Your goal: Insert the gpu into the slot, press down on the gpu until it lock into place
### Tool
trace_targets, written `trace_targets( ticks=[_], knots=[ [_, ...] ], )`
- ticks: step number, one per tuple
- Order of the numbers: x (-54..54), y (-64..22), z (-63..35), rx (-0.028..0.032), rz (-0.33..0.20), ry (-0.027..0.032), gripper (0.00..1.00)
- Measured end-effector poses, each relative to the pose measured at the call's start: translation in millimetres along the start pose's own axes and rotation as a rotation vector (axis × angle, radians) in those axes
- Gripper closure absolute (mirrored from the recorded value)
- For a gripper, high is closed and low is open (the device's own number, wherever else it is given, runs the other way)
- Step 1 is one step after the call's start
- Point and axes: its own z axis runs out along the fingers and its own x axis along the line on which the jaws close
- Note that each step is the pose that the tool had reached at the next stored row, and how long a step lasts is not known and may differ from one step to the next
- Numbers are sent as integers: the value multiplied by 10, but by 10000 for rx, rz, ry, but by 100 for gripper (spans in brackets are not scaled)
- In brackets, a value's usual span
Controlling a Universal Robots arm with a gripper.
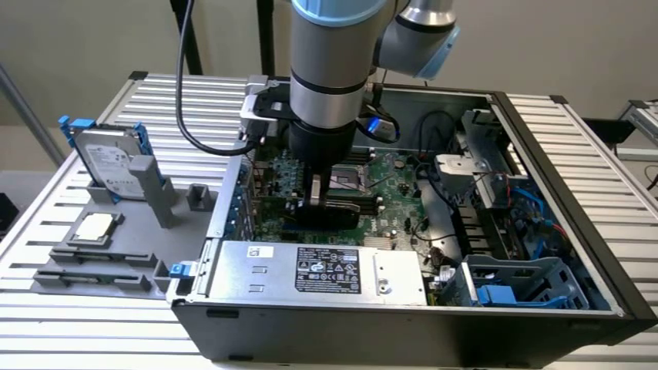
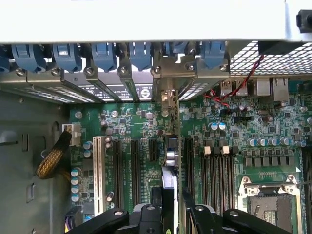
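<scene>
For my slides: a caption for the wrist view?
Gripper holding the gpu edge-on over the green motherboard.

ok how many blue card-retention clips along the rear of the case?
6 in one row along the rear slot brackets: clip, clip, clip, clip, clip, clip. A seventh looks cut off at the picture's edge.

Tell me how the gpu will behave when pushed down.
The gpu is a thin card held on edge in the tool, so it is probably stiff lengthwise but apt to tilt sideways. Being so slim, it likely weighs little.
</scene>
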Motion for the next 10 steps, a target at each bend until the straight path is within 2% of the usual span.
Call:
trace_targets(
  ticks=[10],
  knots=[
    [-6, 11, 0, -21, 8, 1, 74]
  ],
)
